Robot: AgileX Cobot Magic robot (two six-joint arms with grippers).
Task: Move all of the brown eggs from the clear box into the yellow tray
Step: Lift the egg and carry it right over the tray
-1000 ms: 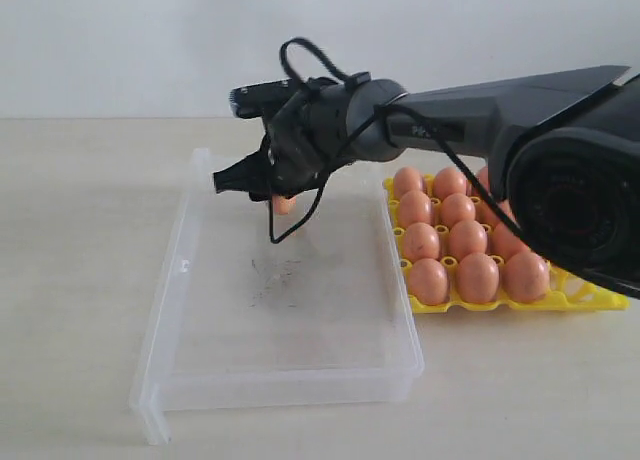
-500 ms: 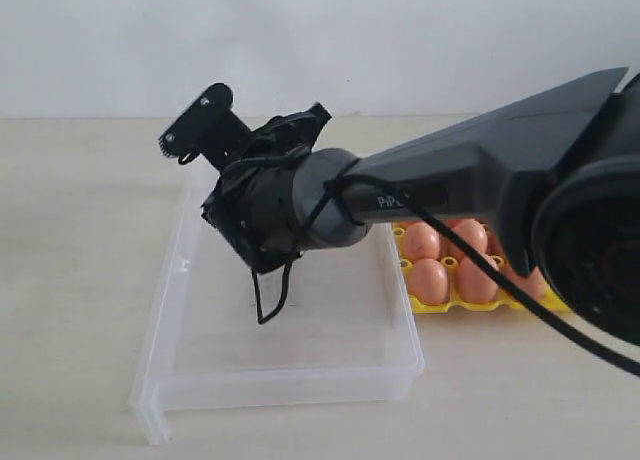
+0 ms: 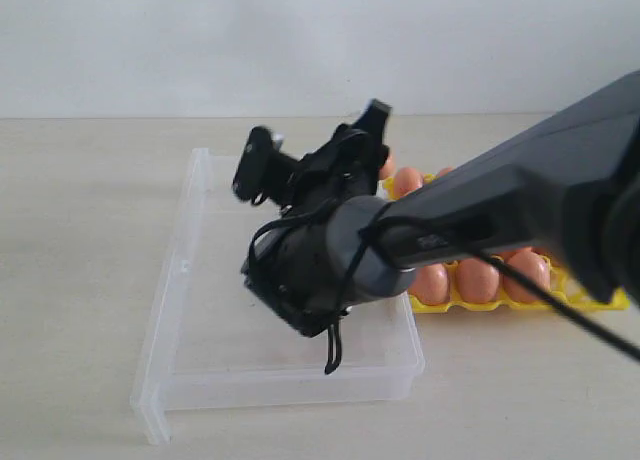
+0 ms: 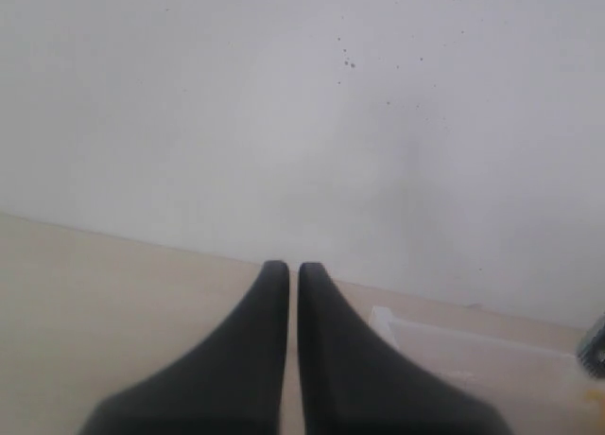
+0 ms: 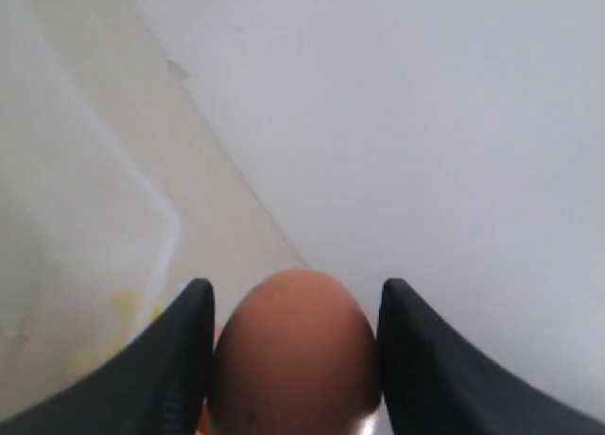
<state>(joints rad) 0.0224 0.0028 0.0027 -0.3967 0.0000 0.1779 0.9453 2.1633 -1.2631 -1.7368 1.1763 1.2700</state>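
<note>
My right gripper [image 5: 296, 288] is shut on a brown egg [image 5: 293, 350], one finger on each side. In the exterior view the right arm reaches across the clear box [image 3: 170, 310], its fingers [image 3: 375, 112] pointing toward the back wall near the yellow tray's far left corner. A patch of the held egg [image 3: 387, 167] shows beside them. The yellow tray [image 3: 590, 300] holds several brown eggs [image 3: 480, 278], and the arm hides much of it. No egg shows on the visible part of the box floor. My left gripper [image 4: 294, 265] is shut and empty.
The clear box lies left of the tray on a beige table [image 3: 80, 210] before a white wall. A black cable loop [image 3: 333, 355] hangs from the right wrist over the box. A box corner [image 4: 454, 350] shows in the left wrist view.
The right arm has swung and rolled with the egg. The gripper, first pointing left over the box's far side, now points toward the back wall near the tray.
</note>
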